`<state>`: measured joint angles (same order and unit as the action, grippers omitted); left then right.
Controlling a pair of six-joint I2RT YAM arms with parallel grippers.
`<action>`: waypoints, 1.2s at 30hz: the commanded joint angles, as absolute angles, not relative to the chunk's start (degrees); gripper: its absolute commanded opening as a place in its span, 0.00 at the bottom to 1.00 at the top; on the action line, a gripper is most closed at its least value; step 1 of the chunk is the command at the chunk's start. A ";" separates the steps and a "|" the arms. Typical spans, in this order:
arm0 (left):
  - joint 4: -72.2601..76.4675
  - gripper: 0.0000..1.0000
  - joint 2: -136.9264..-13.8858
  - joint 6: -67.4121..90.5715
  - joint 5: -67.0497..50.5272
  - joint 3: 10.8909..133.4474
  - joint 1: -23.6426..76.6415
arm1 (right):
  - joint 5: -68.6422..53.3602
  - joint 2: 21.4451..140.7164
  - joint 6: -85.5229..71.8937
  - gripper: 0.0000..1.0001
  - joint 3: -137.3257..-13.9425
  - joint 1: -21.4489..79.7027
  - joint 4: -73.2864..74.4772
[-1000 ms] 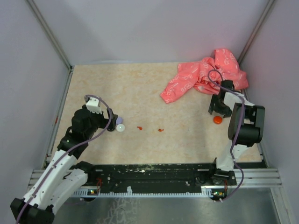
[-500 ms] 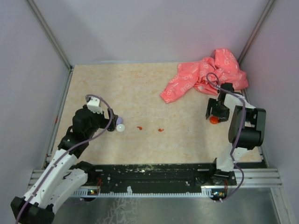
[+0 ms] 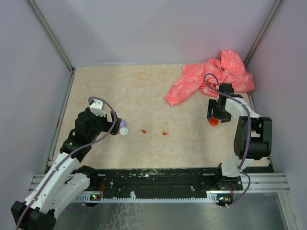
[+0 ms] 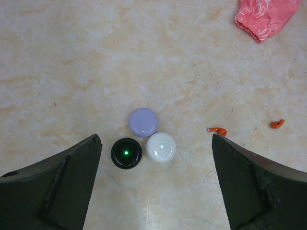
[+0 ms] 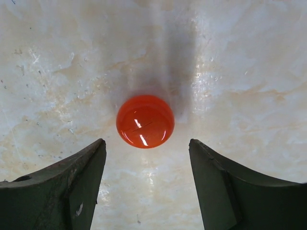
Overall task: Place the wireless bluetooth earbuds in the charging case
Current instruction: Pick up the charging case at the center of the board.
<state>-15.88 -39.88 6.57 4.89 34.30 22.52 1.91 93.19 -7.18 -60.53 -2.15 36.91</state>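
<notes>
Two tiny red earbuds (image 3: pixel 143 131) (image 3: pixel 165 133) lie apart on the beige table (image 3: pixel 144 91); the left wrist view shows them as one earbud (image 4: pixel 218 130) and the other earbud (image 4: pixel 277 124). A round red charging case (image 5: pixel 145 121) lies closed and flat on the table at the right (image 3: pixel 213 121). My right gripper (image 5: pixel 147 143) hovers over it, open, and the case sits just beyond its fingertips, not between them. My left gripper (image 4: pixel 156 143) is open wide and holds nothing; a purple disc (image 4: pixel 143 121), a black disc (image 4: pixel 126 153) and a white disc (image 4: pixel 161 147) lie under it.
A crumpled pink cloth (image 3: pixel 206 79) lies at the back right, just behind the right gripper (image 3: pixel 212 118); its hem shows in the left wrist view (image 4: pixel 266 17). Grey walls close the table in on three sides. The left gripper (image 3: pixel 115 128) is at the left.
The right gripper has moved left and a little away from the bases. The red case has shifted left with it. The left arm has not moved.
</notes>
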 commanded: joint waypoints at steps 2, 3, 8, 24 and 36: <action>-15.31 1.00 -39.96 5.99 4.17 33.95 22.68 | 2.82 93.48 -1.71 0.70 -64.46 -1.11 35.62; -15.30 1.00 -39.96 5.98 4.11 33.93 22.68 | 2.81 94.05 -0.84 0.70 -64.92 -0.69 35.68; -15.20 1.00 -40.23 6.02 4.12 33.93 22.72 | 1.48 98.30 -1.31 0.65 -65.99 -0.44 35.05; -15.07 1.00 -40.67 5.78 1.74 33.86 22.06 | 2.38 101.62 1.46 0.57 -66.35 0.51 36.19; -12.49 1.00 -38.66 5.84 -5.88 33.36 21.20 | 0.92 99.90 1.05 0.48 -65.93 3.55 35.08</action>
